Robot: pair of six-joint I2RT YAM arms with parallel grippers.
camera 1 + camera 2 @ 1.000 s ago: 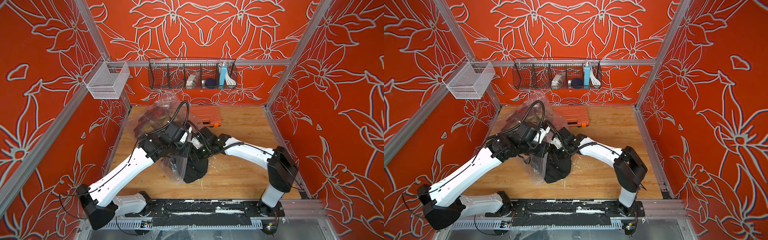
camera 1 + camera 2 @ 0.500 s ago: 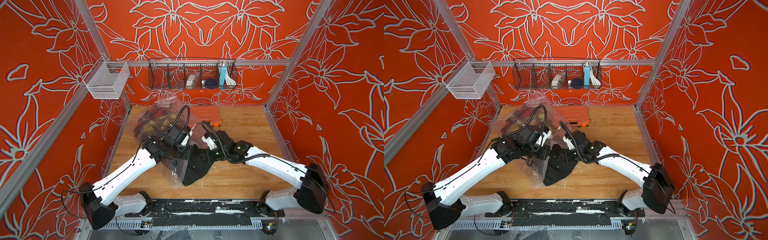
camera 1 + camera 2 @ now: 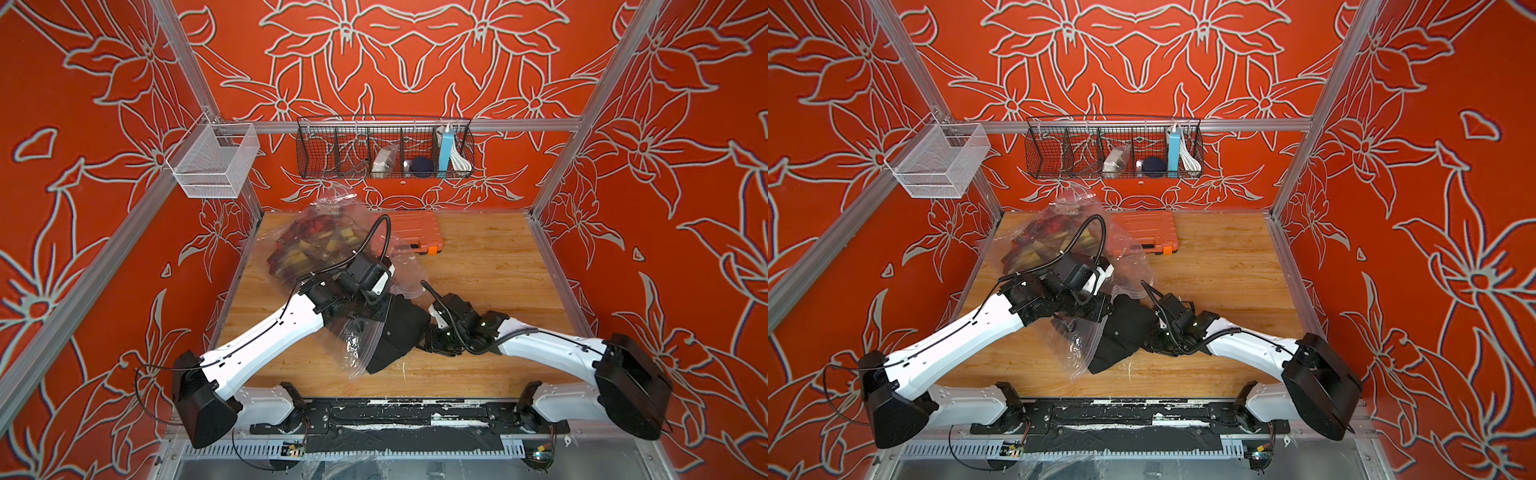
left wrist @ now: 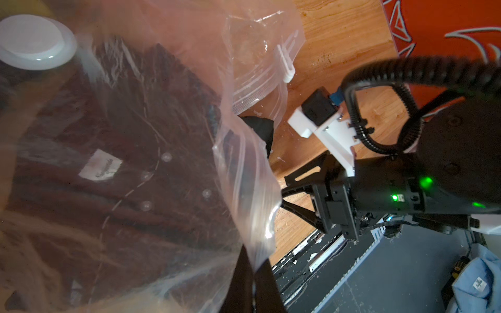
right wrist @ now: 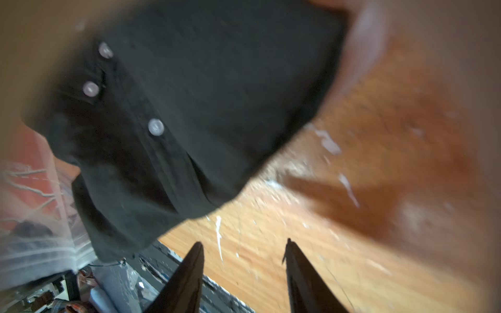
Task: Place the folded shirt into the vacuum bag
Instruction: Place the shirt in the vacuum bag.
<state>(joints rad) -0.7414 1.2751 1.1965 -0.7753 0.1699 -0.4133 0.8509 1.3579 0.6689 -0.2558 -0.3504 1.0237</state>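
While pinching the lip of the vacuum bag [image 4: 244, 168] in the shut left gripper [image 4: 252, 287], holds the mouth up over the wooden table [image 3: 478, 270]. Points the right gripper [image 5: 244, 242], jaws apart and empty, at the folded shirt [image 3: 399, 332], which is partly inside, with its outer end just beside those jaws. Likely calls for a push along the shirt's length, toward the left arm. Falls to the right arm, the nearer one.

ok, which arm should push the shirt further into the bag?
Right, probably. The right gripper is open, empty, beside the black shirt where it sticks out of the vacuum bag. The left gripper is shut on the bag's edge, holding it.
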